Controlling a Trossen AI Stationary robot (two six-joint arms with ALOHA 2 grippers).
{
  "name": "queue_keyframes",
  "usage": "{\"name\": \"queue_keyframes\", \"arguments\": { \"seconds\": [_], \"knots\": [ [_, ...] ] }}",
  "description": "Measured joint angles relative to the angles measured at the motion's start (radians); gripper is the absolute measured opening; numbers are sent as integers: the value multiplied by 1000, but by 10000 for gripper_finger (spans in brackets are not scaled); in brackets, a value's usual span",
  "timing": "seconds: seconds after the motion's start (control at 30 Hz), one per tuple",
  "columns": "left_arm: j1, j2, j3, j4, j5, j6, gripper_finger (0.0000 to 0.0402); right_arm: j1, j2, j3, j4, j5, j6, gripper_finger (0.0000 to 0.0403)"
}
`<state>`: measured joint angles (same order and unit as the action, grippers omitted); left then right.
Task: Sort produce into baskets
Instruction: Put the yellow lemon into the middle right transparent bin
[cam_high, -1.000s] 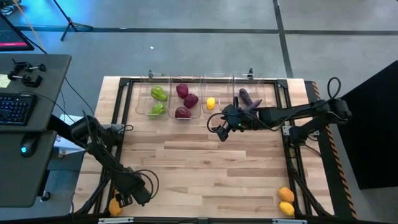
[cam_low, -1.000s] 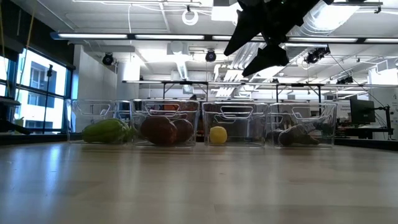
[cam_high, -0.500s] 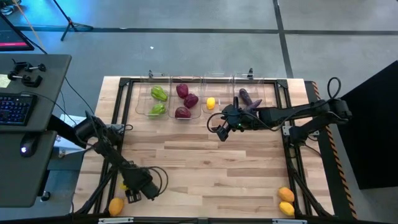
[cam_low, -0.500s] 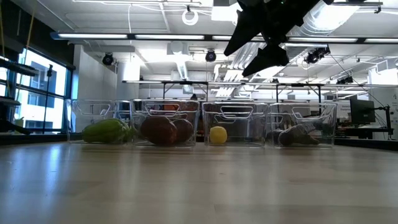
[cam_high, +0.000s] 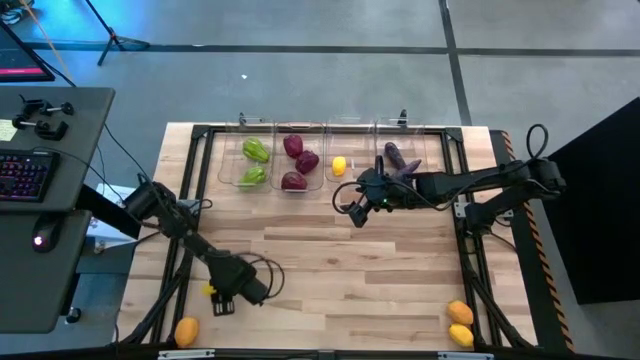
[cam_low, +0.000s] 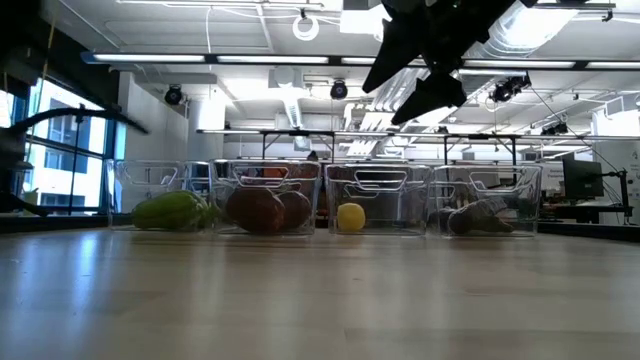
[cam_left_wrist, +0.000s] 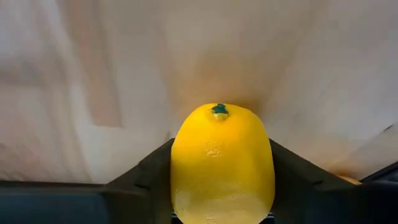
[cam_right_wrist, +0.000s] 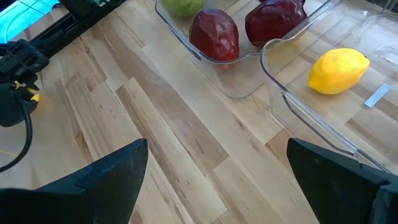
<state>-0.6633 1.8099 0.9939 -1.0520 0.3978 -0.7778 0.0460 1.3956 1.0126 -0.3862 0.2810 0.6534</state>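
**benchwatcher:** So where's everything at? The left gripper (cam_high: 215, 297) is over the near-left part of the counter (cam_high: 330, 270), and the wrist camera shows it clamped on a yellow lemon (cam_left_wrist: 222, 163), one finger on each side, stem end pointing away from the wrist. The lemon looks lifted a bit off the wood, though I can't say for sure.

**toyfruit_fan:** Yep. The right gripper (cam_high: 357, 210) hangs just in front of the baskets with its fingers spread wide and nothing between them. The four clear baskets sit in a row at the far edge: green peppers (cam_high: 255, 160) leftmost, dark red ones (cam_high: 297, 160) next, a single lemon (cam_high: 339, 166) in the third basket (cam_high: 346, 128), and two eggplants (cam_high: 400, 160) rightmost.

**benchwatcher:** So I'd guess the held lemon goes to the third one. How do you think it handles?

**toyfruit_fan:** Looks like hard, smooth, light plastic, so probably slippery and rolly. Squeezing across the fat middle, like now, seems the safe spot; near the tapered ends it'd likely squirt out.

**benchwatcher:** Leftovers: an orange (cam_high: 186, 331) at the near-left corner and one more orange piece and a yellow lemon touching each other at the near-right corner.
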Motion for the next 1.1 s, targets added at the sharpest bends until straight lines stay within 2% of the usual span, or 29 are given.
{"name": "queue_keyframes", "arguments": {
  "seconds": [0.13,0.27,0.4,0.47,0.53,0.63,0.73,0.93,1.1],
  "knots": [
    [90,-70,6,-5,-66,70,149,-1,-4,0,-1,-14,-10,374],
    [222,-189,57,-6,-182,116,158,-7,-61,14,-3,-43,-40,374],
    [370,-305,145,26,-385,178,169,-8,-163,57,3,10,-64,374],
    [448,-336,194,103,-510,206,170,-8,-216,75,3,63,-80,374],
    [526,-342,234,230,-581,259,171,-9,-266,86,3,111,-95,374],
    [637,-317,280,444,-593,357,171,-9,-334,88,1,178,-112,374],
    [732,-248,329,589,-593,415,172,-9,-383,88,-16,256,-112,374],
    [863,-82,444,749,-596,469,172,-9,-410,88,-28,398,-106,374],
    [908,27,482,855,-587,476,173,-9,-394,88,-29,418,-104,374]
  ]
}}
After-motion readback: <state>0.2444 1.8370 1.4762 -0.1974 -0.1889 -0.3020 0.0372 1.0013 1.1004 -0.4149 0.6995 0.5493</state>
